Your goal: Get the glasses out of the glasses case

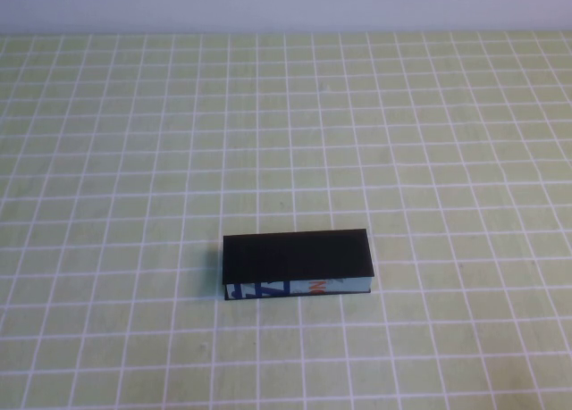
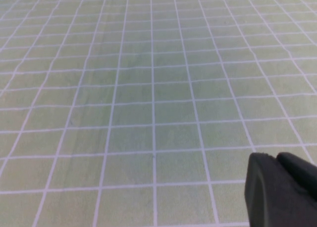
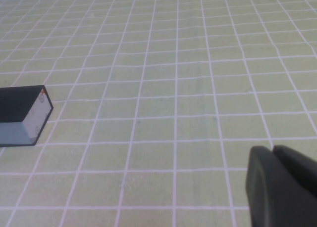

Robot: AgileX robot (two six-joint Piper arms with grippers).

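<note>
Item: glasses case (image 1: 297, 266). It is a rectangular black box lying flat on the green gridded table (image 1: 134, 160), lid closed, a little toward the near edge and roughly central in the high view. Its printed front side faces the robot, showing blue, white and a spot of orange. The glasses are not visible, since the lid is shut.

Item: right gripper (image 3: 283, 187). It does not appear in the high view. In the right wrist view only a dark fingertip mass shows at the frame's corner, held above the bare table. The fingers are closed together with nothing between them. It is well apart from the case and touches nothing.

Item: left gripper (image 2: 280, 187). It is also missing from the high view. The left wrist view shows a similar dark fingertip mass at the corner, over the bare grid. Its fingers are closed together with nothing between them.

View notes: the high view alone shows the whole case and its printed front. The right wrist view catches only one end of the case (image 3: 25, 115), with its black top, pale end panel and a small orange mark at the corner. The left wrist view holds no case at all, only gridded surface.
</note>
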